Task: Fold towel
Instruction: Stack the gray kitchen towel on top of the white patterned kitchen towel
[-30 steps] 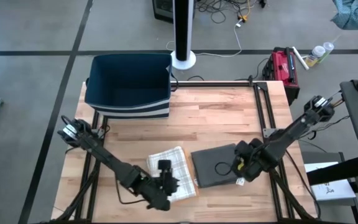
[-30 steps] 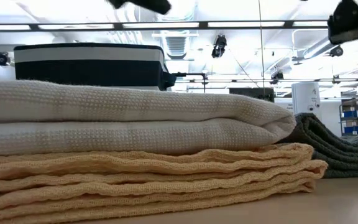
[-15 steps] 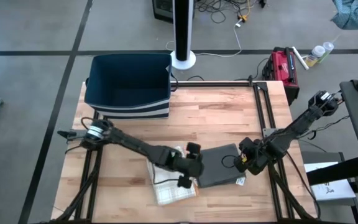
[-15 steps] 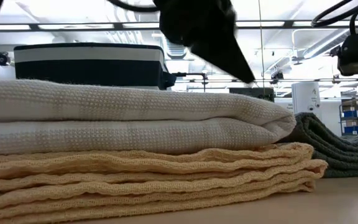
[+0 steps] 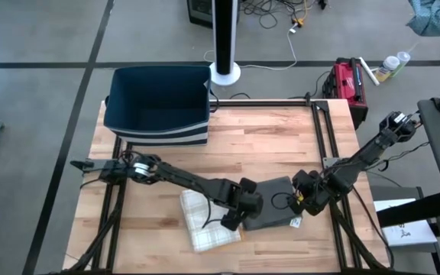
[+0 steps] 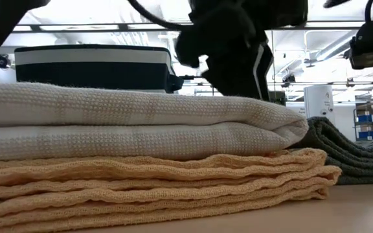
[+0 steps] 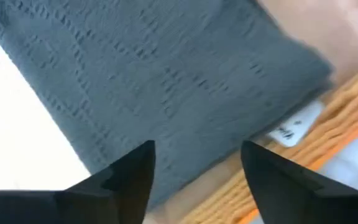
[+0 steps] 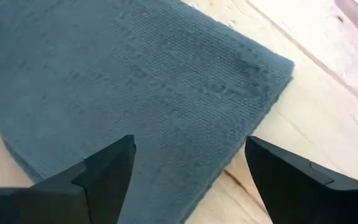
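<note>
both grippers hover spread and empty over the folded grey towel [image 5: 270,202]: left gripper [image 5: 244,208] at its near-left edge, right gripper [image 5: 305,198] opposite; next, grasp an edge

Lab — concrete floor [image 5: 37,69], loose cables [image 5: 277,15].

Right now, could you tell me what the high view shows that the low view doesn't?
Only the high view shows the navy bin's open top, the wooden table and both arms whole. Both views show the yellow towel under the white towel, the high view only its edge. Both show the grey towel, with the left gripper over its edge.
</note>
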Motion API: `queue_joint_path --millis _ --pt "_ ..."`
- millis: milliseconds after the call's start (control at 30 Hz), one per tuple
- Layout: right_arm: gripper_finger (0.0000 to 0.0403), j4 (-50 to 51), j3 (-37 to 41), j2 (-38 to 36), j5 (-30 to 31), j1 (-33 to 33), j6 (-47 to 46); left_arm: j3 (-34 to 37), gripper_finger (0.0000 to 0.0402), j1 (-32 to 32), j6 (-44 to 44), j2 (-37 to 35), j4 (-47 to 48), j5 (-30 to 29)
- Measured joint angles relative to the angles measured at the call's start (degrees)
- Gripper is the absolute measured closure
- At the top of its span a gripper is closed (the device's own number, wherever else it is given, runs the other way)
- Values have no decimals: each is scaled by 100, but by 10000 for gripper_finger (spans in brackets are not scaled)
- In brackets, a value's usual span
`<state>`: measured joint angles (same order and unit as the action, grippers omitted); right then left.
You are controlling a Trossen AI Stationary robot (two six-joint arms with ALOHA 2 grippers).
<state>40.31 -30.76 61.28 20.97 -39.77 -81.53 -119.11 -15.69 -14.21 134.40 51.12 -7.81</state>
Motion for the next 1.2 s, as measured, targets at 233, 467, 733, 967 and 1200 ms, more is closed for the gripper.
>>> queue_joint_path --millis 233,467,733,967,1200 --pt "109 658 8 0 -157 2 -436 428 140 64 -292 78 -334 -77" --pt "101 671 8 2 -157 2 -500 911 152 -7 -331 71 -635 -83" --pt "110 649 8 2 -151 2 -561 1103 167 -51 -327 38 -962 -355" --pt "123 535 169 4 -149 2 -952 1380 203 -45 -199 5 -1388 -342" --pt "128 -163 495 7 -149 4 -1298 1489 264 -52 -162 12 -1586 -337"
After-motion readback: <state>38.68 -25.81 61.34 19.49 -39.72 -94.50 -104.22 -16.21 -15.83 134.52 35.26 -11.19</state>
